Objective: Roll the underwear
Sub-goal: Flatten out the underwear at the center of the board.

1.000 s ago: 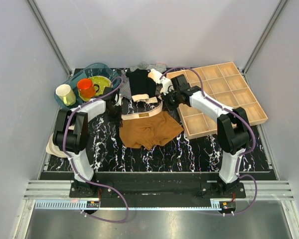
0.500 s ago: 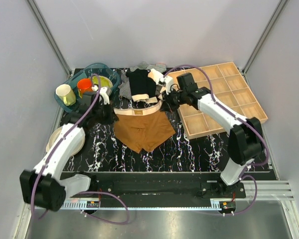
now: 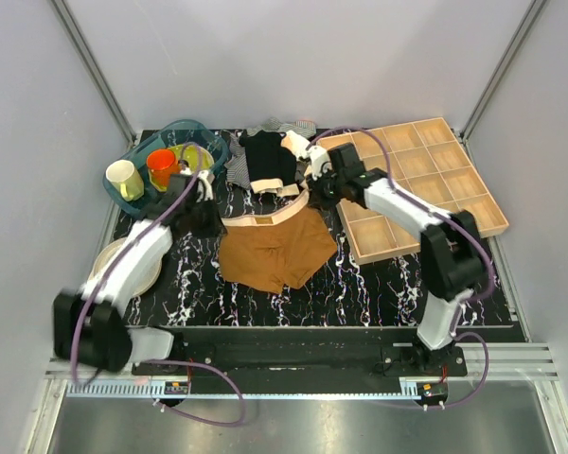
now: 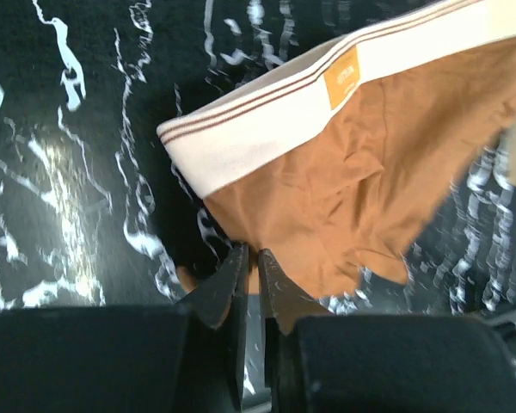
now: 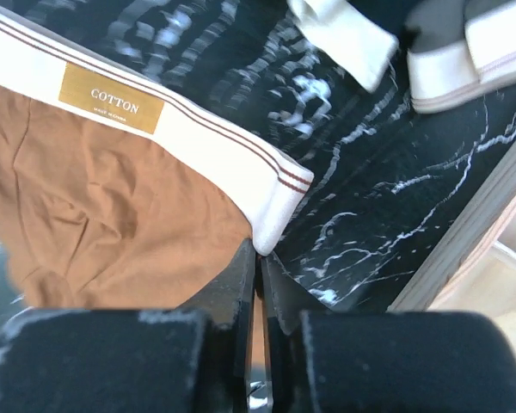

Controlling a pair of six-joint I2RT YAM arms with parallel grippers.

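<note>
- Fingers (image 4: 226, 288) of my left gripper (image 4: 251, 256) are pressed together on the side hem of the underwear (image 4: 353, 146), just under the corner of its waistband (image 4: 267, 120). The cloth runs straight into the tips.
- My right gripper (image 5: 258, 258) is pinched on the opposite end of that band, with the corner sitting right between the tips.
- Between the two pinches the rust-brown boxer briefs hang spread above the black marbled mat (image 5: 353, 215). The band is stretched across, the COTTON label (image 5: 112, 101) is showing, and the leg ends trail on the near side of my fingers. A shadow under the band suggests that edge is raised well off the mat.
- I read this as the spreading-out before the roll. I would hold both ends level, pull just enough to take the sag out, lay the cloth flat, then let go and roll evenly so the bundle does not cone.
- My left pinch sits lower on the cloth than my right, so that side may land skewed.
- Most of the open mat is on the near side of the fingers, past the leg hems.
- Just outboard of the right fingers runs the wall of the wooden tray (image 5: 473, 228), a hard edge to stay off.
- Close beyond the fingers lie the black garment (image 3: 265, 156) and the striped cloth (image 3: 235, 170). Outboard of the left fingers is the blue basin (image 3: 133, 154) holding cups (image 3: 163, 165), so I would not drift that way.
</note>
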